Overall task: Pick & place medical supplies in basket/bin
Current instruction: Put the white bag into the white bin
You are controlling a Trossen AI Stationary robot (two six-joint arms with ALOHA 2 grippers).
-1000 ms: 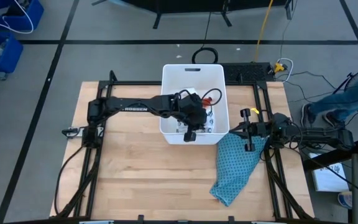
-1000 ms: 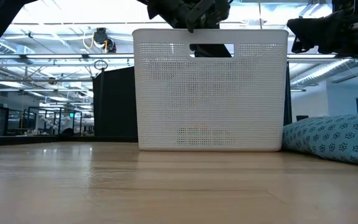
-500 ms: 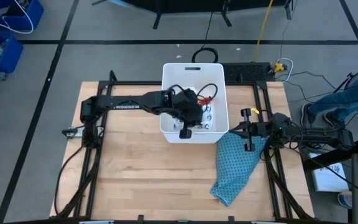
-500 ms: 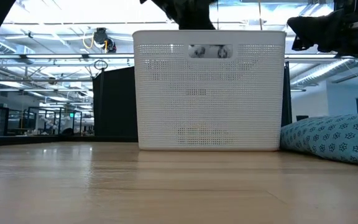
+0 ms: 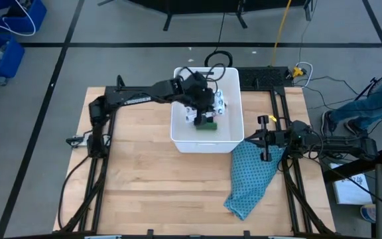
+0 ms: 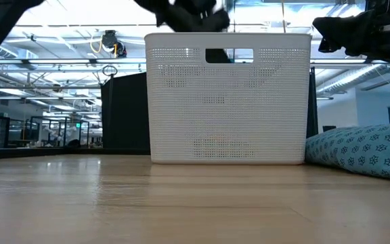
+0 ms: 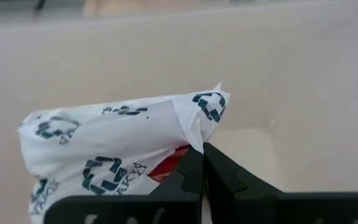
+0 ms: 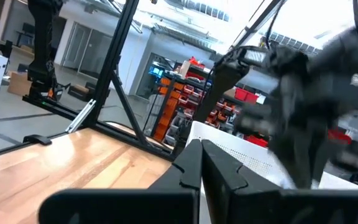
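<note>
Left gripper [image 5: 204,114]: fingers clamped on a corner of a crinkled white packet with dark teal ring marks [image 7: 120,149]; a sliver of red shows just under the packet beside the fingertips in the left wrist view. Half a second ago this gripper sat low near the near wall of the large white rectangular plastic tub [image 5: 180,142]; it has since pulled back toward the tub's middle, and the arm now reaches in over the far-left rim. Packet hangs at the gripper over the tub interior [image 5: 215,105]. Directly beneath the gripper, a small green block [image 5: 207,125] lies on the tub floor, newly visible in the high view. Low view: handle slot [image 6: 229,55] dark only in its left half.

Right gripper [image 5: 265,138]: fingers together, nothing between them, unchanged, waiting just right of the tub above the upper end of the teal patterned cloth [image 5: 251,179] on the wooden table [image 5: 138,192].
</note>
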